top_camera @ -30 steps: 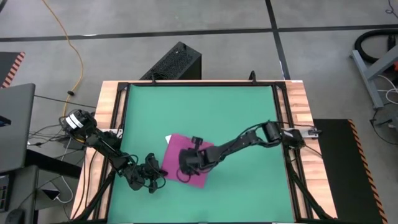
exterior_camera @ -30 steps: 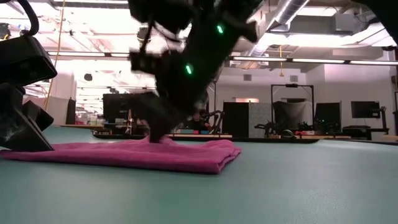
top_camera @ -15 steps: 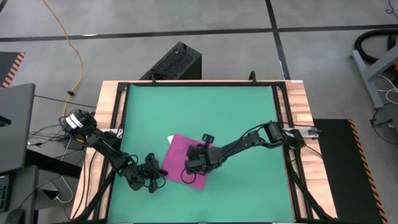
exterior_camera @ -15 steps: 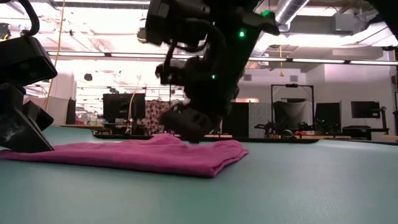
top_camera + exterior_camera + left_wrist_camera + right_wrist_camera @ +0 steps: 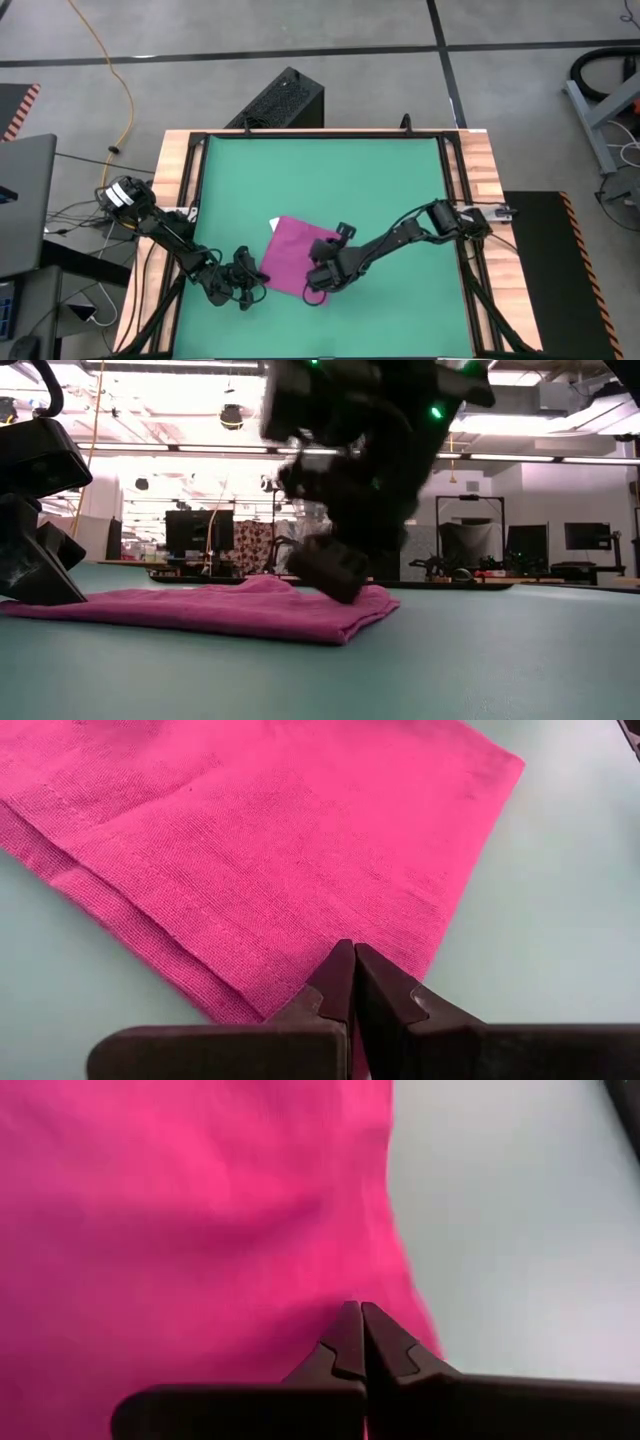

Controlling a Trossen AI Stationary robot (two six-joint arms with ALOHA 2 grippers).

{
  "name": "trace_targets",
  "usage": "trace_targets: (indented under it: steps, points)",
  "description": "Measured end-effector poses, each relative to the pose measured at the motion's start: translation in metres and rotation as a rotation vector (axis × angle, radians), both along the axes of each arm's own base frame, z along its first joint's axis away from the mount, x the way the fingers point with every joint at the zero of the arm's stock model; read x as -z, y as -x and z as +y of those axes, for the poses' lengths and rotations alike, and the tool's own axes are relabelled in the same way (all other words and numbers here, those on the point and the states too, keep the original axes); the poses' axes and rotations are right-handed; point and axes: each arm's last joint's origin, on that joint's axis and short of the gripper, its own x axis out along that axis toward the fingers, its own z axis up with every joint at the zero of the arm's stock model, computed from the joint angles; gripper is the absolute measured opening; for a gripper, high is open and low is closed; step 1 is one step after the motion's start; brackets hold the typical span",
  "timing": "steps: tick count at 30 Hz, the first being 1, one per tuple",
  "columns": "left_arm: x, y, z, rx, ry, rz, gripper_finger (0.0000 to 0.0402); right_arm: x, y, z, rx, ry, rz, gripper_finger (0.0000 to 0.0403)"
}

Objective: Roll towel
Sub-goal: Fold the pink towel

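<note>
Left claw (image 5: pixel 252 278) sits low near the desk's (image 5: pixel 320 180) front-left corner, just beside the left edge of the towel (image 5: pixel 292 255). In the left wrist view its fingers (image 5: pixel 335 985) are pressed together tip to tip, with nothing seen between them, the tips (image 5: pixel 352 960) resting at the towel's (image 5: pixel 260 860) near edge. In the low view this claw (image 5: pixel 40 575) shows as a dark block at the left end of the towel (image 5: pixel 200 610), touching the cloth.

The towel lies flat on the green surface in the front half of the desk, a little left of the middle. It is folded, with doubled layers showing along one edge in the left wrist view. A small white tag (image 5: pixel 271 224) sticks out at its back-left corner. In the low view the right end of the cloth makes a rounded folded lip.

Right claw (image 5: pixel 318 282) is down at the towel's front-right corner, its arm reaching in from the desk's right edge. In the right wrist view its fingers (image 5: pixel 348 1342) are closed against each other over the towel (image 5: pixel 190 1230), close to its edge, with bare desk (image 5: pixel 520 1230) beside it. I cannot tell whether any cloth is pinched. In the low view this claw (image 5: pixel 335 565) touches the top of the cloth near the folded lip.
</note>
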Motion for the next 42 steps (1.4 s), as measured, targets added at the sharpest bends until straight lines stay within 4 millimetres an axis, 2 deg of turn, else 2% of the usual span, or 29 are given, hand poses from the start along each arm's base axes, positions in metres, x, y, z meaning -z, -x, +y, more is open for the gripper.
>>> trace_targets:
  steps: [3,8,12,15,18,21,24,28,35,39,42]
  points:
    - [0.000,0.000,0.000,0.001,0.005,-0.003,0.0000,0.009,0.010,-0.003,0.058,-0.011,0.012,0.0005]
    - [0.000,0.000,0.000,0.002,0.007,-0.003,0.0000,0.010,0.026,0.005,0.121,0.000,0.063,0.0005]
    - [-0.001,-0.001,-0.001,-0.001,0.012,-0.012,0.0000,0.007,0.029,0.012,0.112,0.006,0.047,0.0005]
    - [-0.003,-0.002,-0.002,-0.007,0.027,-0.044,0.0000,-0.006,0.025,0.019,0.080,0.024,-0.023,0.0006]
    - [-0.007,-0.005,-0.004,-0.002,0.032,-0.088,0.0000,-0.032,0.019,0.028,0.039,0.043,-0.151,0.0006]
    - [-0.010,-0.007,-0.005,0.007,0.034,-0.118,0.0000,-0.051,0.019,0.048,-0.054,0.045,-0.248,0.0006]
    - [-0.010,-0.007,-0.005,-0.002,0.029,-0.127,0.0000,-0.057,0.015,0.070,-0.168,-0.019,-0.303,0.0006]
    - [-0.011,-0.008,-0.004,-0.020,0.019,-0.139,0.0000,-0.045,0.009,0.088,-0.282,-0.120,-0.327,0.0005]
    - [-0.012,-0.009,-0.004,-0.028,0.027,-0.151,0.0000,-0.016,0.002,0.103,-0.330,-0.211,-0.329,0.0005]
    - [-0.013,-0.010,-0.004,-0.035,0.036,-0.169,0.0000,-0.006,0.008,0.108,-0.314,-0.246,-0.282,0.0005]
    - [-0.020,-0.015,-0.004,-0.048,0.009,-0.248,0.0000,-0.004,0.015,0.105,-0.260,-0.244,-0.240,0.0005]
